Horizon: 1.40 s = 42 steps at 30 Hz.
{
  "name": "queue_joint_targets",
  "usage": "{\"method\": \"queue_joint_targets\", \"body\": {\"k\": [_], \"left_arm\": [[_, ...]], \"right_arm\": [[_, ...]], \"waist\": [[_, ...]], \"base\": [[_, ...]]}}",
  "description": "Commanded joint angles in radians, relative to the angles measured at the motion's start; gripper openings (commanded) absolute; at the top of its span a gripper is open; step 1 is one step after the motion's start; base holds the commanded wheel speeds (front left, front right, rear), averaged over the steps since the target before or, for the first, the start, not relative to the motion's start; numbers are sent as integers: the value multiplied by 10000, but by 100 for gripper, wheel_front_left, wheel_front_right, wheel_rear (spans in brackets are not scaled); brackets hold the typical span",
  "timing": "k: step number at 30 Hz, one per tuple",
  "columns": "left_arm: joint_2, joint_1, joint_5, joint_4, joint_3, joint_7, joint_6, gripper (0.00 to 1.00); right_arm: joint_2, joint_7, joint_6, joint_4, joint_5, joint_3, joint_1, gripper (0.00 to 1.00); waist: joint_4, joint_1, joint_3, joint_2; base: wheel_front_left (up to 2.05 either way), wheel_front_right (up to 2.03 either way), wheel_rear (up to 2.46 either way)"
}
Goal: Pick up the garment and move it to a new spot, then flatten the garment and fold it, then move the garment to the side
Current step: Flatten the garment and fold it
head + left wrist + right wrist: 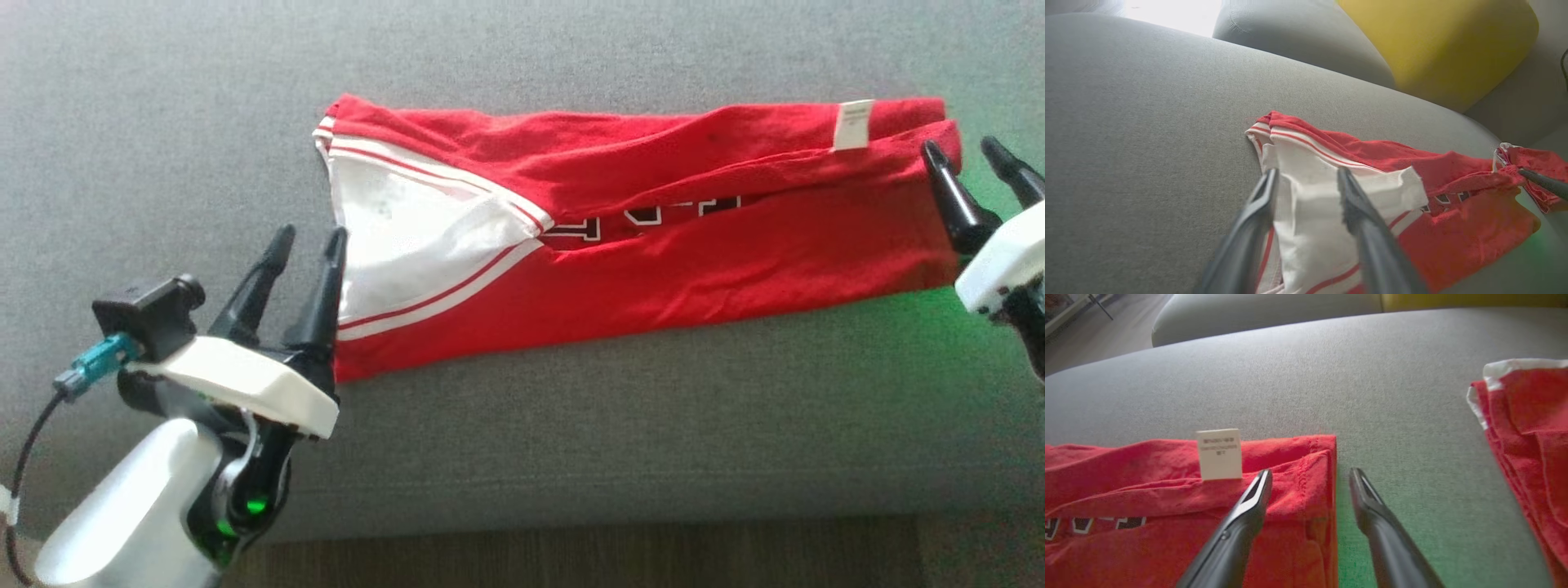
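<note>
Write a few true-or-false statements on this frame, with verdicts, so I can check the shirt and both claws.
1. The red shirt lies folded into a long band on the grey sofa cushion. True.
2. The left claw is shut on the white panel. False: its jaws stand open at that panel's edge.
3. A white label sits on the shirt near the right claw. True.
4. The right claw holds the shirt lifted off the cushion. False: it is open and the shirt lies flat.
</note>
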<state>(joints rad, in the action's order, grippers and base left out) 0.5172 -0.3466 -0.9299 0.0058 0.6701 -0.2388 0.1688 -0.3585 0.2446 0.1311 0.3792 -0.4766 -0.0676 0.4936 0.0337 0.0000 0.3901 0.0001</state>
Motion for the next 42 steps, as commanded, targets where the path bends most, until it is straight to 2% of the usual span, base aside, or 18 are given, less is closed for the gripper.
{"method": "queue_joint_targets", "body": {"k": [1, 9, 13, 17, 25, 39, 42], "left_arm": [[144, 73, -3, -163, -457, -122, 139, 100], [-373, 672, 805, -349, -803, -217, 780, 100], [-986, 1092, 1879, -787, -1252, -225, 1300, 100], [-1610, 1513, 2974, -1090, -1354, -227, 1525, 100], [-2374, 1771, 4221, -883, -941, -228, 1250, 100], [-3063, 1774, 4772, -354, -1165, -229, 493, 100], [-3142, 1802, 4853, -285, -1319, -229, 361, 100]], "right_arm": [[-34, -102, -4, -697, -82, -126, -406, 100], [749, -67, -4, -1751, 154, -846, -1574, 100], [1360, -35, -4, -1804, 437, -1246, -1775, 100], [1809, 16, -4, -1433, 718, -1620, -1513, 100], [1932, 44, -4, -2, 1554, -2355, -397, 100], [1648, 520, -4, 2031, 2795, -2509, 777, 100], [1645, 741, -4, 2196, 2804, -2373, 768, 90]], "waist": [[-32, 0, -204, -1], [-142, 0, -698, -1], [-166, 0, -876, -1], [-98, 0, -1003, -1], [295, 0, -1056, -1], [590, 0, -896, -1], [598, 0, -920, -1]], "base": [[0, 0, 0], [0, 0, 0], [0, 0, 0], [0, 0, 0], [0, 0, 0], [0, 0, 0], [0, 0, 0]]}}
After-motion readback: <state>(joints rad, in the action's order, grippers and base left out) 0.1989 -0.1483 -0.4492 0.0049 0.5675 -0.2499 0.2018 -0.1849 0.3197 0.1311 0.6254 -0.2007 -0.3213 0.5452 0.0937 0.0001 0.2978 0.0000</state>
